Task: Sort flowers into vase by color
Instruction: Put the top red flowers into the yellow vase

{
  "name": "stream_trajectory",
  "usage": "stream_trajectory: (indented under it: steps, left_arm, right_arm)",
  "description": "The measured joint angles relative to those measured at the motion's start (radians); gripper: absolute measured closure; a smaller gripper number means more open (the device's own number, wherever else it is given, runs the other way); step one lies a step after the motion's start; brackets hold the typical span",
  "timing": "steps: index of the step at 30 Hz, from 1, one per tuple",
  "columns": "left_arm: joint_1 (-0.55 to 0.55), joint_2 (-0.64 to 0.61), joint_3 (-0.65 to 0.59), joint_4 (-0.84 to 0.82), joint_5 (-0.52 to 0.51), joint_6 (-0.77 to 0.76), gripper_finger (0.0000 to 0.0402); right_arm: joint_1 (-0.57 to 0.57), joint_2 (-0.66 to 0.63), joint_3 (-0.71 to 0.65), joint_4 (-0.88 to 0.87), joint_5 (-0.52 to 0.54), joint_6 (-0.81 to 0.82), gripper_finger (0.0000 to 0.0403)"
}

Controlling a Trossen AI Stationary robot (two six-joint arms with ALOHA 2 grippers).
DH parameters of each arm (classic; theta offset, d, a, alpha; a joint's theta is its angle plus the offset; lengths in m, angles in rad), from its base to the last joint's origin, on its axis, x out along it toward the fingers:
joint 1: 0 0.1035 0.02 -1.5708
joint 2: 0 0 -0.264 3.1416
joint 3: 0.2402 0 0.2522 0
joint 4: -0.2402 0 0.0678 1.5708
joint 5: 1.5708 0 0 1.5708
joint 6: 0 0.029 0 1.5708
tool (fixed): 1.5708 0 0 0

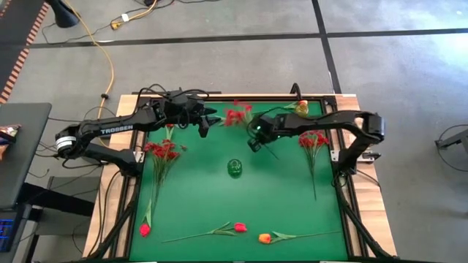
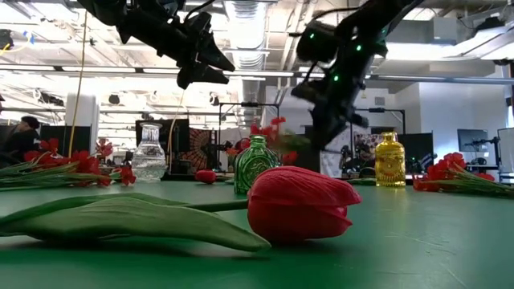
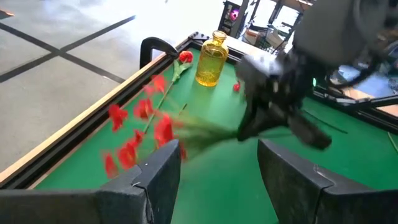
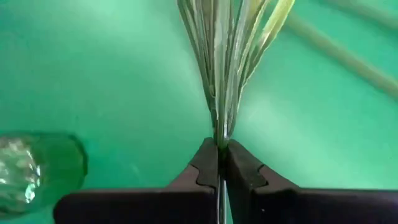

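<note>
Left gripper [image 1: 207, 121] half open, empty, hovering near table's back edge. Right gripper [image 4: 219, 163] pinched on red-blossom spray's green stem [image 4: 222, 68], lifted above green felt. Small yellow glass vase [image 1: 235, 168] at back right; keep stem vertical, lower slowly into neck.

Floor [image 1: 219, 44] up top in the overhead shot is plain grey concrete, with dark tape lines [image 1: 322, 22] crossing it. A yellow cable [image 1: 110, 66] snakes down from the upper left toward the wooden edge [image 1: 99, 219] of the counter. There's a dark desk [image 1: 18, 146] on the left side. From table height it's a big open workshop: exposed ducts and pipes on the ceiling [image 2: 249, 16], long strip lights [image 2: 48, 72], pretty bright overall, and monitors [image 2: 470, 144] on the right.
</note>
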Motion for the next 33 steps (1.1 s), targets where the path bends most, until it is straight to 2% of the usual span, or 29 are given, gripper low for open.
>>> stream_trajectory:
  steps: [7,14,17,24,29,33]
  left_arm:
    - [0.0,0.0,0.0,0.002,0.0,0.007,0.0201]
    - [0.0,0.0,0.0,0.004,-0.025,0.002,0.0201]
    - [0.0,0.0,0.0,0.004,-0.03,0.0,0.0201]
    - [0.0,0.0,0.0,0.004,-0.039,-0.018,0.0201]
    - [0.0,0.0,0.0,0.004,-0.054,-0.024,0.0201]
    - [0.0,0.0,0.0,0.004,-0.07,-0.044,0.0201]
  right_arm:
    - [-0.076,-0.204,-0.031,0.056,0.077,-0.05,0.0368]
    - [-0.125,-0.397,-0.039,0.171,0.243,-0.182,0.0368]
    - [-0.152,-0.5,-0.123,0.328,0.305,-0.206,0.0368]
    - [-0.227,-0.742,-0.418,0.732,0.336,-0.281,0.0368]
    - [-0.245,-0.845,-0.512,0.777,0.501,-0.416,0.0368]
    - [-0.282,-0.858,-0.557,0.829,0.536,-0.475,0.0368]
